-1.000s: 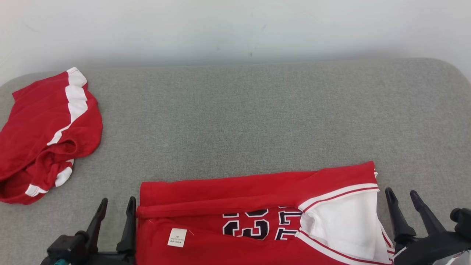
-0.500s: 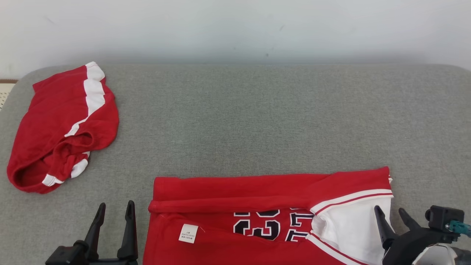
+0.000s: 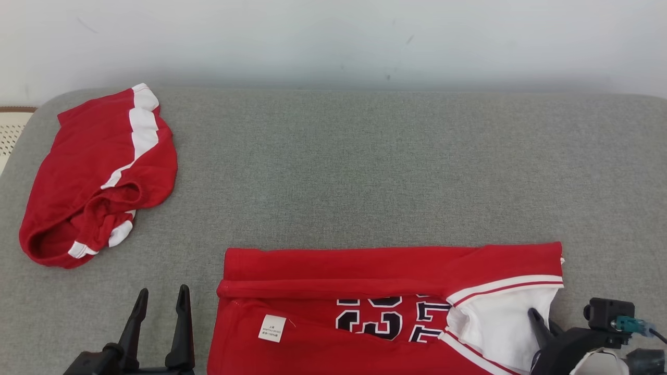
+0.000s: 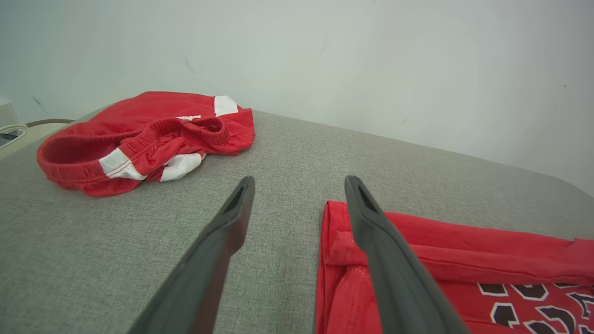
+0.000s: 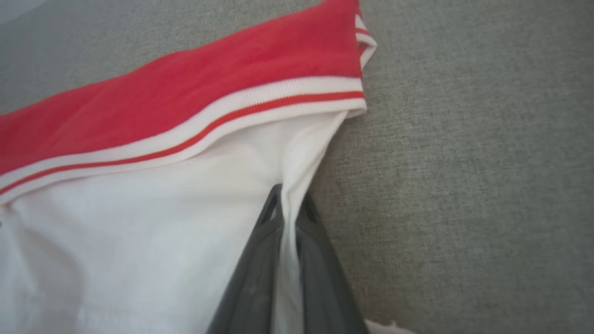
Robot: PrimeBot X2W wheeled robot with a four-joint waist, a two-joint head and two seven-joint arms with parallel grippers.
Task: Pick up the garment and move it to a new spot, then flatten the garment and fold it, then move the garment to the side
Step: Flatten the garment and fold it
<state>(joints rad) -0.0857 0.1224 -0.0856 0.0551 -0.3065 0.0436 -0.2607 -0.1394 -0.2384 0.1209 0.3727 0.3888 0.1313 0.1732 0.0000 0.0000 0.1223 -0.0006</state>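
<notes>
Right fingers (image 5: 253, 278) pinch the garment (image 3: 338, 271) at its white edge; left fingers (image 4: 209, 260) gape beside it

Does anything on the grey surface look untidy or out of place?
Yes. The red shorts lie crumpled at the far left. The jersey shows its white inside at the right end, bunched where the right pincer is shut on it.

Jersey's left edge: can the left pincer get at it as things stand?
Probably yes. The left pincer stands open right beside the jersey, with nothing between them.
</notes>
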